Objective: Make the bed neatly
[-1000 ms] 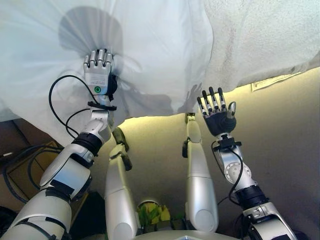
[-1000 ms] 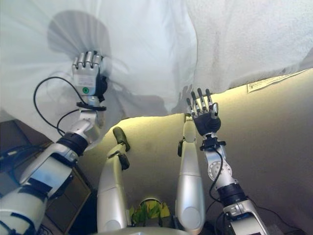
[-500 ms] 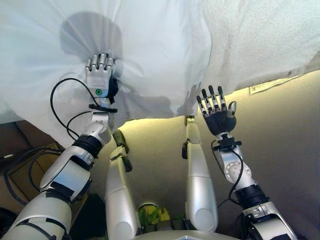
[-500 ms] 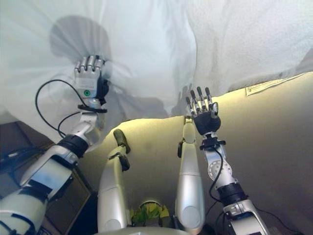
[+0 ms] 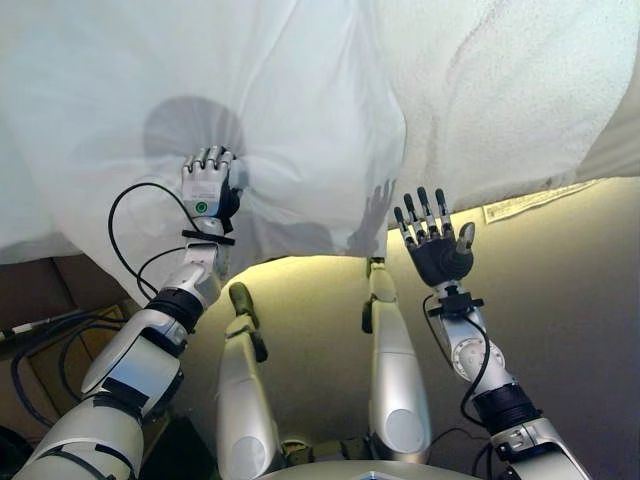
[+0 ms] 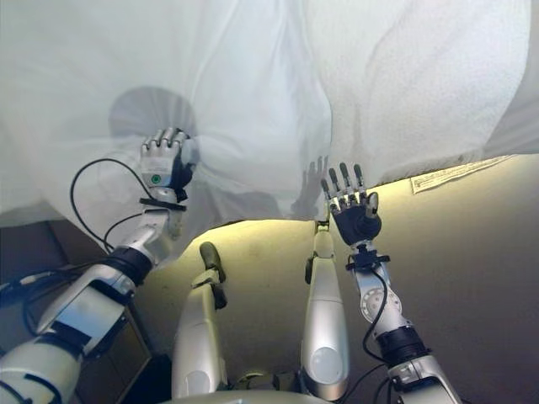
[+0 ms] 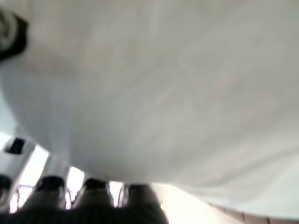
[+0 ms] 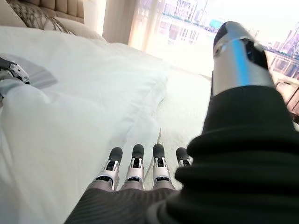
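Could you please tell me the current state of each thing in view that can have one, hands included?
White duvet: rumpled, bunched and creased where the left hand grips it, edge hanging over the side of the bed.
Textured white mattress cover: uncovered on the right.
Left hand: fingers curled into the duvet.
Right hand: open, fingers straight and spread, holding nothing, just short of the duvet's edge.

— Where am I working here?
— I'd say a bedroom: a bed under a white duvet (image 8: 93,88), a tufted headboard (image 8: 56,9), a patterned pillow (image 8: 32,16).
— Anything else?
— A bright curtained window (image 8: 177,28) behind the bed, beige carpet (image 5: 560,300) underfoot.
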Tool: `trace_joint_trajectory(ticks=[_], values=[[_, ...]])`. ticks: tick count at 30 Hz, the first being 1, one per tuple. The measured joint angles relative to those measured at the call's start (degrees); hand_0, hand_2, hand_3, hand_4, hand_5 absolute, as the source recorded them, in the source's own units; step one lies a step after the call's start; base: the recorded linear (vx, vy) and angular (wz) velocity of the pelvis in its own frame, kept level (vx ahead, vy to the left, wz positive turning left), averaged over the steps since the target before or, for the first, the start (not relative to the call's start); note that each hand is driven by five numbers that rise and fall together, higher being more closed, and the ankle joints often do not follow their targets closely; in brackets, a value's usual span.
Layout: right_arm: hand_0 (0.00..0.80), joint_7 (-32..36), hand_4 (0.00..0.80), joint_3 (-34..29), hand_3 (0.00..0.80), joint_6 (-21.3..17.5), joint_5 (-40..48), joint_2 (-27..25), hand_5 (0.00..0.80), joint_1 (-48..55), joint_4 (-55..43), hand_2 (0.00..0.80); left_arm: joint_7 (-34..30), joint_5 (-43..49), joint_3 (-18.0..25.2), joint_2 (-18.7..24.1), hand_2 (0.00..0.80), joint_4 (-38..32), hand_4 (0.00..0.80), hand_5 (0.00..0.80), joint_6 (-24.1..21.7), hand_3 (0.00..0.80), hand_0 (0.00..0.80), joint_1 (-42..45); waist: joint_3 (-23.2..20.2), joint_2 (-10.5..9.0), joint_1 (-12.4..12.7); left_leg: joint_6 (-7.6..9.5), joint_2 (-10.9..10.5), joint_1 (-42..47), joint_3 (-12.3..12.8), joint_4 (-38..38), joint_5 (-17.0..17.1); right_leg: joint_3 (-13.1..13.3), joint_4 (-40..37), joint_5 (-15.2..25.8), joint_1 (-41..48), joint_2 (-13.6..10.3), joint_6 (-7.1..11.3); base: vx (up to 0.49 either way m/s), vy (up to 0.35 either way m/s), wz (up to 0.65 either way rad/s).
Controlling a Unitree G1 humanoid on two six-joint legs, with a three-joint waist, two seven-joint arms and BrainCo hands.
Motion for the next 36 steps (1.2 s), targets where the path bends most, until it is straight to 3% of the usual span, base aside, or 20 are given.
trace_joint_trajectory(ticks=[10, 15, 22, 27, 34, 35, 36], values=[[0.000, -0.09, 0.000, -0.16, 0.000, 0.22, 0.07, -0.98, 0.000, 2.26, -0.01, 0.000, -2.68, -0.01, 0.25, 1.71, 0.800, -6.93, 0.800, 0.800, -3.11, 0.800, 0.800, 7.39, -0.38, 0.69, 3.08, -0.73, 0.27, 5.75, -1.30, -2.41, 0.75, -2.31, -0.30, -0.77, 6.11, -0.06, -0.03, 0.064, -0.040, 0.05], [0.000, 0.09, 0.000, -2.21, 0.000, 0.30, 0.69, -1.95, 0.000, 5.19, 0.28, 0.000, -3.33, -0.05, 5.66, 3.06, 0.800, -10.07, 0.800, 0.800, -3.12, 0.800, 0.800, 15.21, -1.86, 2.94, 4.59, -0.47, 0.64, 6.77, -2.76, -3.01, 0.85, -4.25, -1.10, -1.33, 8.60, 0.03, -0.37, 0.056, -0.068, 0.11], [0.000, 1.41, 0.000, -3.66, 0.000, 0.72, 1.59, -1.93, 0.000, 8.72, 1.07, 0.000, -5.55, -1.27, 11.31, 7.50, 0.800, -12.15, 0.800, 0.800, -5.28, 0.800, 0.800, 25.26, -5.59, 3.52, 6.79, -0.49, 0.67, 10.14, -2.93, -4.44, 0.89, -5.30, -2.21, -1.71, 12.43, -0.32, 0.02, 0.046, -0.019, 0.05], [0.000, 2.25, 0.000, -4.53, 0.000, 1.22, 1.60, -1.83, 0.000, 9.87, 2.68, 0.000, -7.89, -1.21, 11.28, 8.06, 0.800, -15.17, 0.800, 0.800, -6.52, 0.800, 0.800, 30.76, -7.81, 4.15, 7.66, -0.34, -0.35, 11.52, -3.19, -5.12, 0.97, -5.98, -2.91, -2.06, 14.44, -1.47, 0.53, 0.045, 0.037, 0.10], [0.000, 1.68, 0.000, -6.02, 0.000, 1.83, 1.63, -1.94, 0.000, 11.02, 2.67, 0.000, -8.35, -1.33, 11.09, 6.30, 0.800, -13.34, 0.800, 0.800, -6.66, 0.800, 0.800, 33.86, -9.89, 5.64, 7.58, -0.04, -1.13, 13.01, -3.33, -6.37, 1.19, -6.23, -3.48, -2.17, 15.97, -2.15, 1.03, 0.017, 0.013, 0.04], [0.000, 1.67, 0.000, -6.02, 0.000, 1.84, 1.63, -1.95, 0.000, 11.02, 2.67, 0.000, -7.75, -1.33, 11.08, 6.01, 0.499, -13.32, 0.499, 0.499, -7.00, 0.499, 0.499, 33.82, -10.09, 5.87, 7.59, -0.02, -1.13, 13.02, -3.35, -6.39, 1.21, -6.25, -3.47, -2.17, 15.99, -2.14, 1.03, 0.000, 0.000, 0.00], [0.000, 1.67, 0.000, -6.00, 0.000, 1.84, 1.65, -1.95, 0.000, 11.03, 2.67, 0.000, -7.05, -1.33, 11.07, 5.75, 0.000, -13.33, 0.000, 0.000, -7.58, 0.000, 0.000, 33.76, -10.22, 6.06, 7.57, 0.02, -1.13, 13.02, -3.38, -6.43, 1.25, -6.26, -3.46, -2.17, 16.00, -2.14, 1.03, -0.037, -0.045, 0.01]])
